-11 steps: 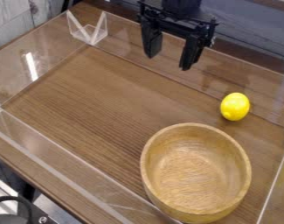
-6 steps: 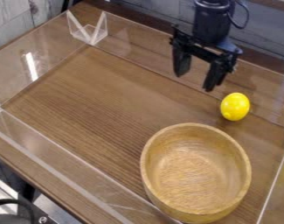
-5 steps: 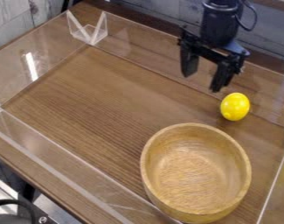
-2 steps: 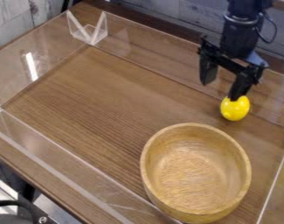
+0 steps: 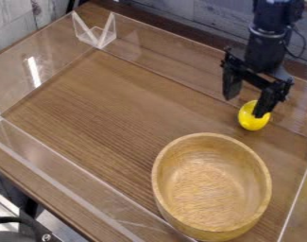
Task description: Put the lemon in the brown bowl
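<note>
A wooden tabletop (image 5: 99, 113) fills most of the frame, its brown surface running from the left edge across to the right. In the lower right of the frame, the round light-brown wooden bowl (image 5: 212, 187) sits upright on it, its thick rim facing up and its pale inside in plain view.

The black two-fingered robot gripper (image 5: 254, 95) reaches in from the upper right corner, its fingers pointing down and spread apart. The jaws are released, with a gap between them. One finger is toward the left, near the middle of the upper right area; the other comes down by the lemon, overlapping its upper part in this view. Whether that finger touches the fruit I cannot tell.

A clear, wedge-like plastic piece (image 5: 95, 32) stands near the upper left, by the far edge of the table. Black cable loops (image 5: 20, 225) show in the lower left corner, partly cut off by the frame.

The smooth yellow lemon (image 5: 253, 116) lies on the tabletop right of centre, outside the bowl and above its rim in the frame, apart from it.
</note>
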{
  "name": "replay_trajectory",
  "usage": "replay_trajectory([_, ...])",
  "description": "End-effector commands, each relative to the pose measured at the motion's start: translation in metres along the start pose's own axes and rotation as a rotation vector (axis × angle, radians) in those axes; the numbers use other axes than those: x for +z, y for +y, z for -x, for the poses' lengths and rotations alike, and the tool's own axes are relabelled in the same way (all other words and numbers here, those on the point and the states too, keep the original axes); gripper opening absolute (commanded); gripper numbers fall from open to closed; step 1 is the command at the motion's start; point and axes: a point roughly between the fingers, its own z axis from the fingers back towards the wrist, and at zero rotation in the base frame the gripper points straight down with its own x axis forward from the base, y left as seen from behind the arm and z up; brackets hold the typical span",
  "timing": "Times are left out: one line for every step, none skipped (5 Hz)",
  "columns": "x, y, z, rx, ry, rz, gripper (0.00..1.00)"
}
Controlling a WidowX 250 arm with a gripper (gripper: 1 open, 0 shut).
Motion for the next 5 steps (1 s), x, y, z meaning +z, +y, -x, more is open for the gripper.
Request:
replay_trajectory([0.017, -0.005, -0.015, -0.024, -0.083, -0.011, 1.00])
replay_trajectory([0.012, -0.007, -0.017, -0.034, -0.088, -0.012, 1.00])
replay_trajectory([0.007, -0.009, -0.017, -0.040, -0.090, -0.010, 1.00])
replay_trajectory([0.001, -0.011, -0.018, -0.045, -0.096, -0.008, 1.00])
replay_trajectory([-0.005, -0.012, -0.019, -0.050, -0.106, -0.008, 1.00])
